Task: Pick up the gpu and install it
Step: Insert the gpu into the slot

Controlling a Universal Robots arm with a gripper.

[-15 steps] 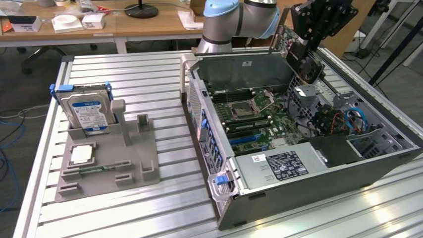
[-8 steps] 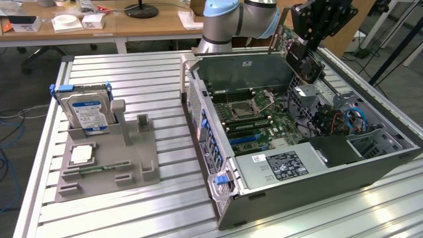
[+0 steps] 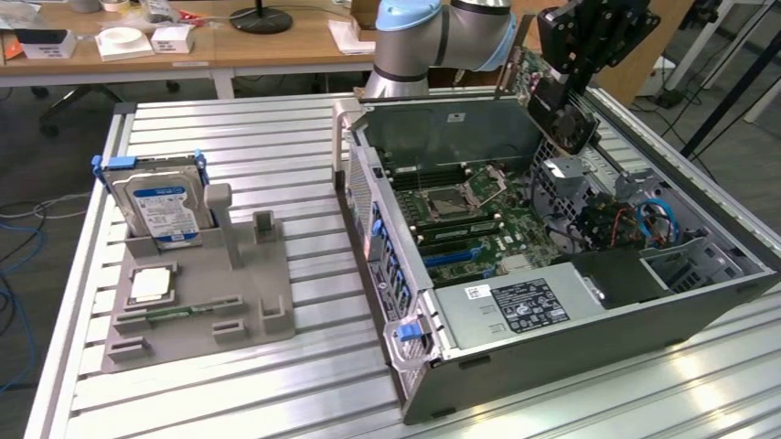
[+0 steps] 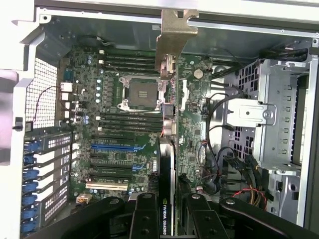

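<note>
The gpu (image 3: 558, 108) is grasped by the gripper (image 4: 170, 215), whose fingers (image 4: 144, 219) are clenched on the card from both faces. In the exterior view the card is seen hanging tilted below the gripper, over the far part of the open case (image 3: 683, 306). It is held above the case's rim and is not seated in any slot. Its black fan block is turned toward the camera, and an edge of the green board is seen behind it.

In the wrist view the card is seen edge-on, running out from between the fingers over the motherboard (image 4: 194, 124). Its silver bracket (image 4: 175, 35) is carried at the end away from the gripper, near the case wall. The socket (image 4: 141, 94) is seen just beside the card's line, and the blue slots (image 4: 114, 147) lie on that same side of it.

The case is set on the tabletop (image 3: 244, 137) toward the edge at the exterior view's right, with its side panel off. A power supply (image 3: 525, 302) is housed in its near corner.

A grey fixture (image 3: 201, 302) is placed near the tabletop's edge at the exterior view's left, well apart from the gripper. A hard drive (image 3: 163, 206) is held upright at its far end, and a processor (image 3: 149, 285) and a memory stick (image 3: 183, 313) are laid flat in it.
</note>
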